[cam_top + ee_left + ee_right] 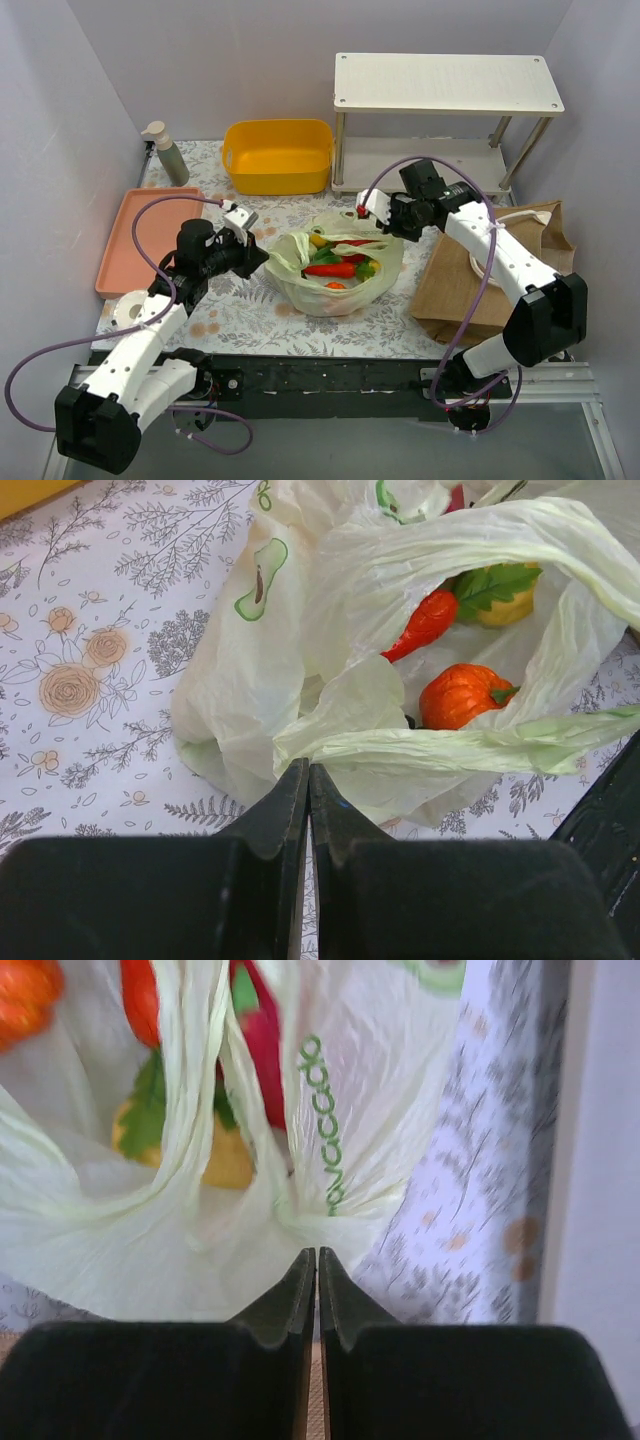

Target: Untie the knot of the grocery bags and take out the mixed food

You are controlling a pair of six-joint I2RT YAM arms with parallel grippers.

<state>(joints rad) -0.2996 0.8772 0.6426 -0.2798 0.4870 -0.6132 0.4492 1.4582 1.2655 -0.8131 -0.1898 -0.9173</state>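
Pale walls close round a table (250, 315) with a flowered cloth. The green bag (335, 290) sits at its middle between our two arms, its mouth gaping and no knot showing. We judge the plastic thin, limp and slippery. It would tear before it lifts much, so the rim is for spreading only, and the food is best taken piece by piece. Our left fingers (270, 820) are pressed together at the near rim, and our right fingers (285, 1305) likewise at the far side, where the folds gather to their tips. Both seem to pinch plastic. Inside lie red peppers (425, 625), a small orange pumpkin and a yellow vegetable, light and hard. The brown bag (450, 285) stands open under our right arm. A yellow tub (278, 155), pink tray (140, 240), pump bottle (168, 153) and white shelf (445, 85) stand well apart. Only loose plastic drooping over the food hinders reaching in.
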